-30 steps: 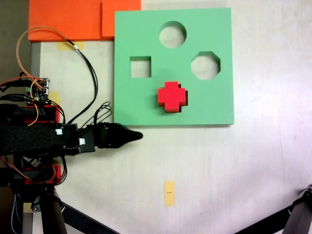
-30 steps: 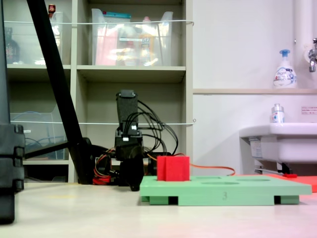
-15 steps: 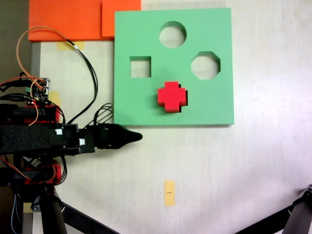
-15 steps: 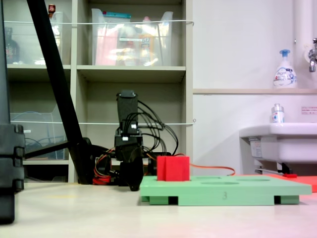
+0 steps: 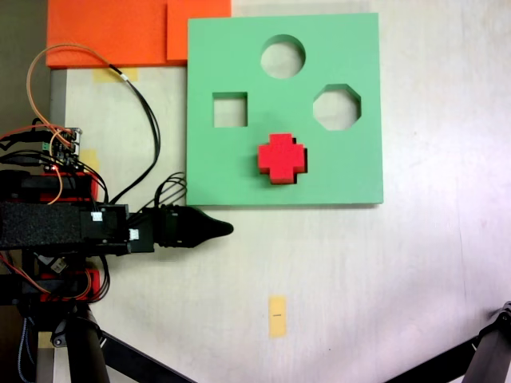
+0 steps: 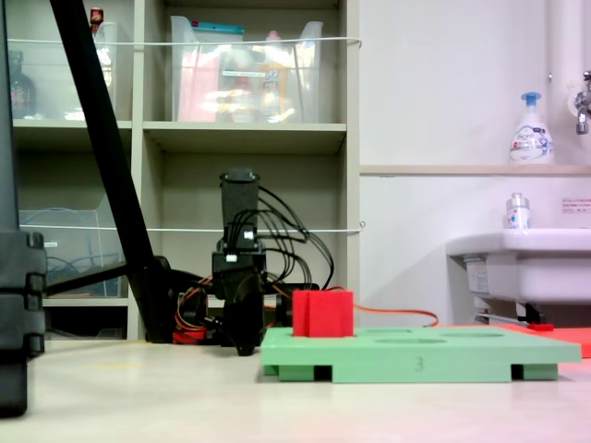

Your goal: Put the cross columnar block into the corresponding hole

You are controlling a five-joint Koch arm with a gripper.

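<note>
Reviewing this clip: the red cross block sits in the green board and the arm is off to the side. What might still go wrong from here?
1. The cross columnar block stands well proud of the green foam board in the side view, so it may be only partly seated in its hole and could tip.
2. The gripper lies low beside the board's edge; a swing toward it could nudge the board.
3. Loose cables trail near the board's corner and might snag it.

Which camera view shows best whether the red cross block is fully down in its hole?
The low side-on fixed view: there the red cross block stands well above the green board. The fixed view from above shows the block's plus outline among the cutouts, but not its height.
</note>
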